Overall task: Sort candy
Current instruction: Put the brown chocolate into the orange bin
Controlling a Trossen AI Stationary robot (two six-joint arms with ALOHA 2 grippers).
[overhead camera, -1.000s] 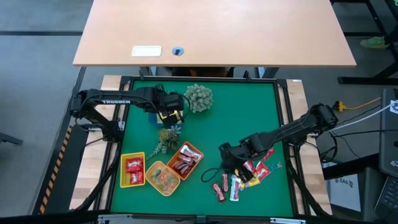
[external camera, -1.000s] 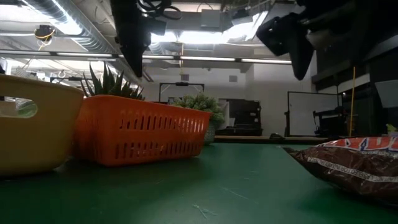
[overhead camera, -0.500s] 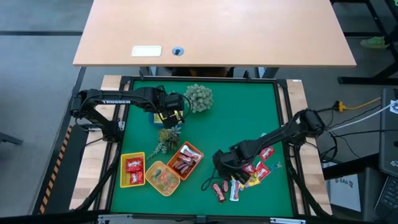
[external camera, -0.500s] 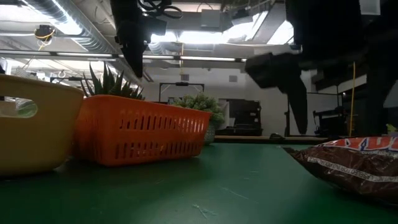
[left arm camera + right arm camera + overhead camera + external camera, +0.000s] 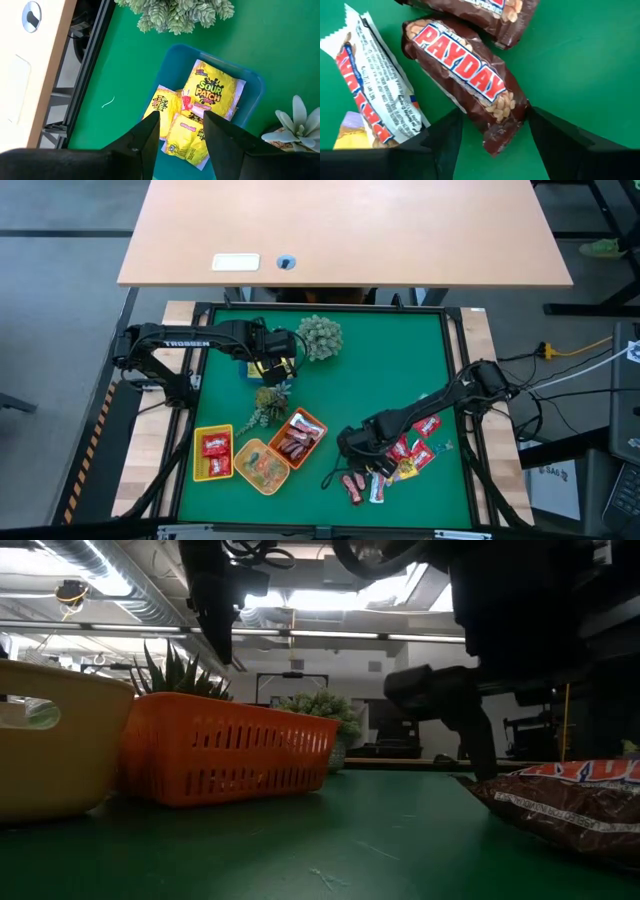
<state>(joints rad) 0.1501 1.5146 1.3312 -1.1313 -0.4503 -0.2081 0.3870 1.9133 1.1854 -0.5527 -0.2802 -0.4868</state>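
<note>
A: Looking back a second, we see the right gripper has moved down and leftward over the green desk, from beside the loose candy to its near-left edge. The left gripper has not shifted.

B: Agreed. In the right wrist view its fingers stand apart on either side of a brown Payday bar, not yet pinching it. A white-wrapped Payday lies just beside.

A: The left gripper hangs released above a blue tray, where we count three yellow Sour Patch packets.

B: Counting trays near the front-left: one yellow tray with red packets, one amber tray, one orange tray with dark bars. That makes four trays.

A: And two plants: a spiky ball and a small succulent.
</note>
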